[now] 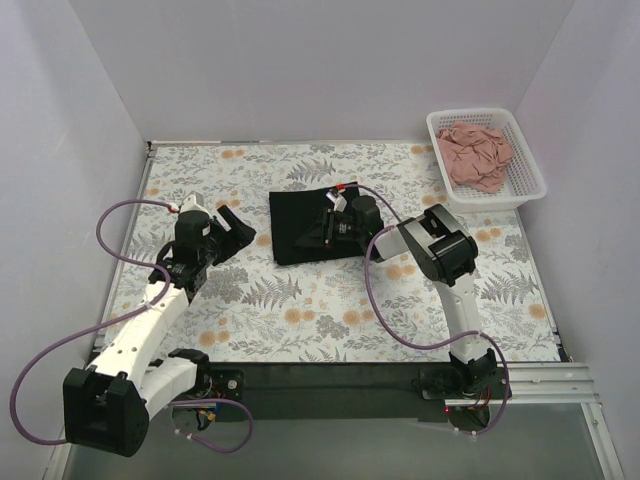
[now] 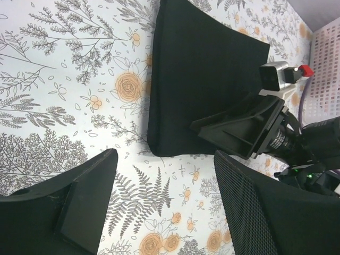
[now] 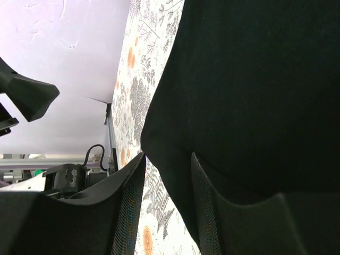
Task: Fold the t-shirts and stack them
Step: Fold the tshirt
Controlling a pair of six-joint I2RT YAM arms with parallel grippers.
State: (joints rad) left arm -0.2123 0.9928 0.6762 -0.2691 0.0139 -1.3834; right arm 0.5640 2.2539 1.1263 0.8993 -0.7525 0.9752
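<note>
The black t-shirt [image 1: 298, 228] lies folded into a flat rectangle at the table's middle; it also shows in the left wrist view [image 2: 202, 79] and the right wrist view [image 3: 249, 79]. My right gripper [image 1: 328, 228] lies low over the shirt's right part, jaws apart and straddling a folded edge [image 3: 167, 207], with tablecloth showing between the fingers. My left gripper [image 1: 235, 228] is open and empty over the bare table just left of the shirt [image 2: 164, 202]. The dusty-pink t-shirt [image 1: 478, 155] lies crumpled in the basket.
The white lattice basket [image 1: 530, 170] stands at the back right corner. White walls close the table on the left, back and right. The floral tablecloth [image 1: 300, 310] covers the table. Purple cables loop beside both arms.
</note>
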